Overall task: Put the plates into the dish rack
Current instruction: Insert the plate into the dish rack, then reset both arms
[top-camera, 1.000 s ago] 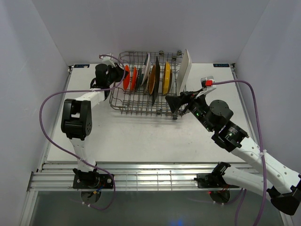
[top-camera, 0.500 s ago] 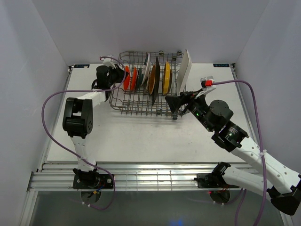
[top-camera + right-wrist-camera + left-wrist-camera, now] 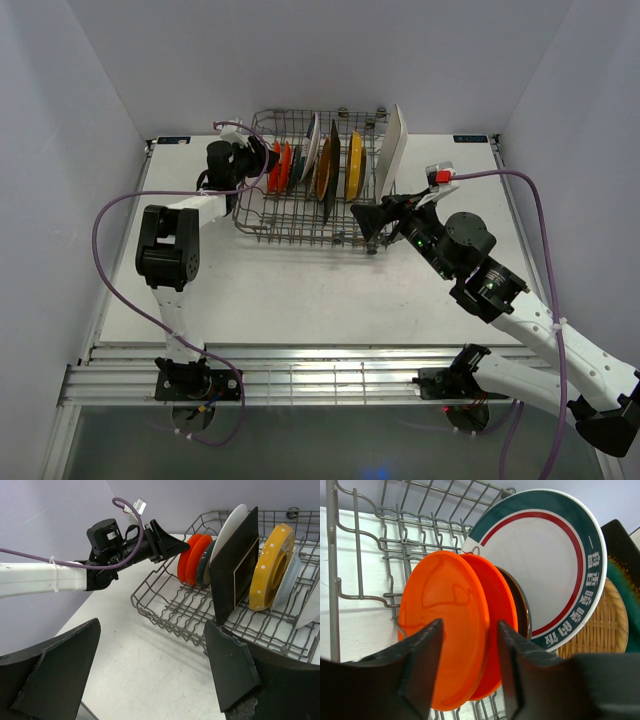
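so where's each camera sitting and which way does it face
top external: above, behind the bases, looking down at the table, dish rack, left arm and right arm.
left wrist: on its arm, facing the orange plates at the rack's end; own fingers below.
right wrist: low beside the rack, looking across at the left arm; own fingers below.
shared: all three see the orange plates.

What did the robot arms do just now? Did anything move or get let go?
The left gripper slid a little to the right, towards the dish rack, and its fingers spread apart, letting go of the front orange plate, which stands in the rack. The right gripper stayed where it was, open, and the other plates did not move.
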`<control>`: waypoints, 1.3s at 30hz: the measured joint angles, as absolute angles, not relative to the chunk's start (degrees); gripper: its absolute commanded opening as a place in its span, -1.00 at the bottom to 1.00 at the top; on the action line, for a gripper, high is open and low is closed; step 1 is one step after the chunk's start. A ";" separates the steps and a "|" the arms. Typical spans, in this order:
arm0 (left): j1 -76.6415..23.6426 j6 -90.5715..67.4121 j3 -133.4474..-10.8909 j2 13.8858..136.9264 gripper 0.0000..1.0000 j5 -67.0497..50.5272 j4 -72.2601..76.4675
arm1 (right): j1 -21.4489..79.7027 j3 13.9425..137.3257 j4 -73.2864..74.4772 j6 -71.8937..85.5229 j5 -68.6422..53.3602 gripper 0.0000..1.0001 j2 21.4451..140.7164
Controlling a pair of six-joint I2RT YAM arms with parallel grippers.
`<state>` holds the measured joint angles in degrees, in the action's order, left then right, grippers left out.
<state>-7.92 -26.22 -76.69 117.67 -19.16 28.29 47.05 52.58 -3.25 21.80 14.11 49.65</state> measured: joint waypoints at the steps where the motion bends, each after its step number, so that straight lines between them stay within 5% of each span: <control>1: -7.94 -26.35 -76.71 117.67 0.24 -19.18 28.34 | 47.05 52.58 -3.25 21.80 14.02 0.80 49.67; 26: -7.99 -27.05 -70.39 105.10 0.81 -16.97 28.75 | 47.05 52.58 -3.42 21.32 13.13 0.80 50.26; 39: -7.97 -30.98 -54.76 94.32 0.83 -13.54 28.25 | 47.05 52.49 -3.60 20.80 13.80 0.80 52.03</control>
<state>-7.97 -30.98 -54.76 94.32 -13.54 28.25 47.05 52.49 -3.60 20.80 13.80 52.03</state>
